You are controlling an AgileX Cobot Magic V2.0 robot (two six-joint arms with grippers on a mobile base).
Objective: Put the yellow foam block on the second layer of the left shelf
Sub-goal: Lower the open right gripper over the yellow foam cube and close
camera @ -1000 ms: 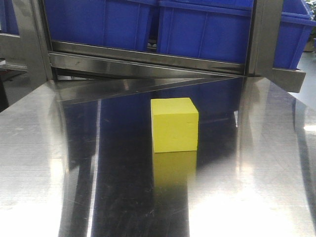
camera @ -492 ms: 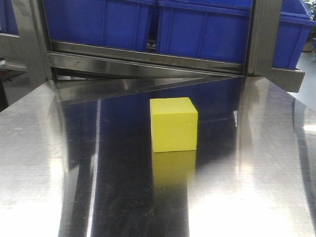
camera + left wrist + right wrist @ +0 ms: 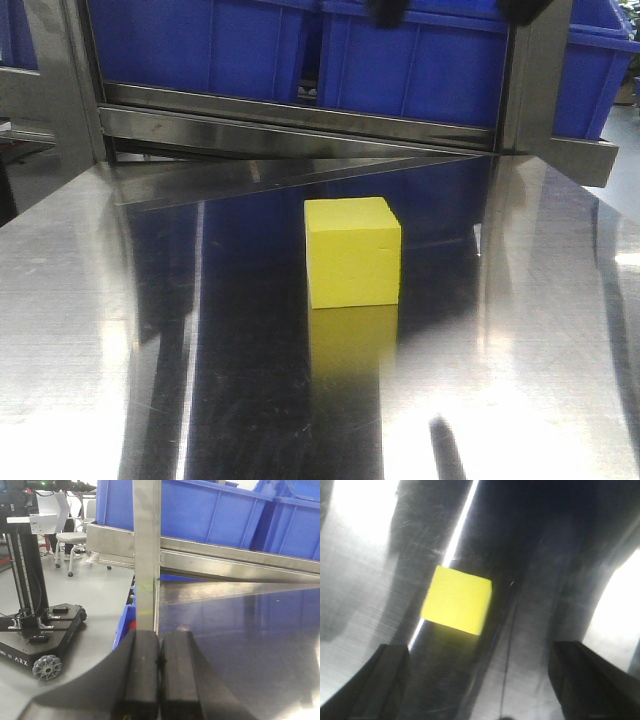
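Note:
The yellow foam block (image 3: 352, 252) stands alone on the shiny steel table (image 3: 90, 330), with a clear yellow reflection in front of it. My right gripper (image 3: 452, 8) shows only as two dark fingertips (image 3: 385, 12) at the top edge of the front view, high above the block. In the right wrist view this gripper (image 3: 480, 680) is open, looking down on the block (image 3: 456, 600), which lies ahead of its spread fingers and touches neither. My left gripper (image 3: 159, 665) is shut on nothing, low by the table's left edge.
A steel shelf rack (image 3: 300, 125) with blue bins (image 3: 420, 65) stands behind the table. One upright post (image 3: 146, 555) rises just ahead of the left gripper. A black wheeled stand (image 3: 35, 630) and a stool are on the floor to the left.
Two dark fingertips of the right gripper have come into the top of the front view, and a thin shadow has appeared on the table near the bottom. The block has stayed put.

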